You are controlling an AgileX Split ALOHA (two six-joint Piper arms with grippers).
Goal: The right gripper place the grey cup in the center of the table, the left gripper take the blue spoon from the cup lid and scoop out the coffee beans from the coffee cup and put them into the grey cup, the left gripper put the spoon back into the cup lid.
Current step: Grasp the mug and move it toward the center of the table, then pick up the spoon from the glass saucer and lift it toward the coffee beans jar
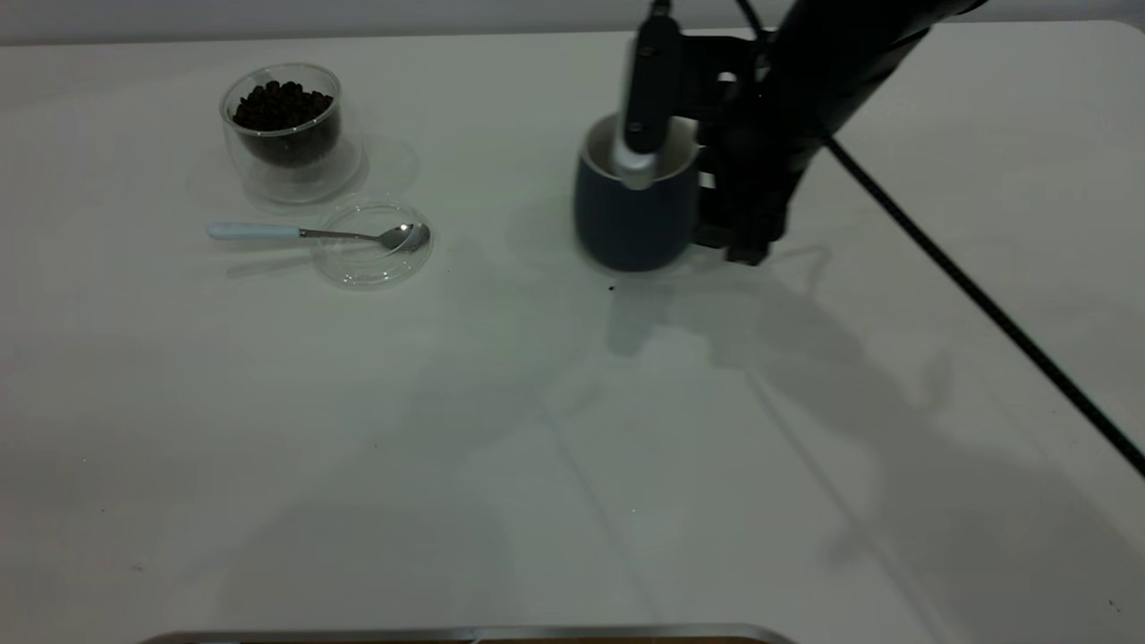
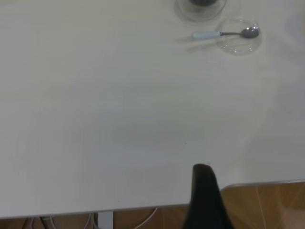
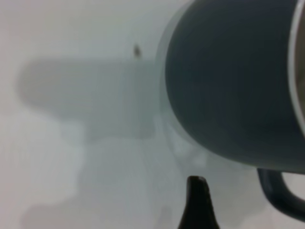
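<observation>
The grey cup stands upright near the middle of the table, and its white inside looks empty. My right gripper is low, right beside the cup's right side. In the right wrist view the cup fills the upper right of the frame, with its loop handle close by. The coffee cup, with coffee beans in it, stands at the far left. The cup lid lies in front of it. The blue spoon rests with its bowl in the lid. My left gripper is parked by the table's edge, far from the spoon.
A single stray bean lies on the table just in front of the grey cup. A black cable runs across the right side of the table. The table's front edge shows at the bottom.
</observation>
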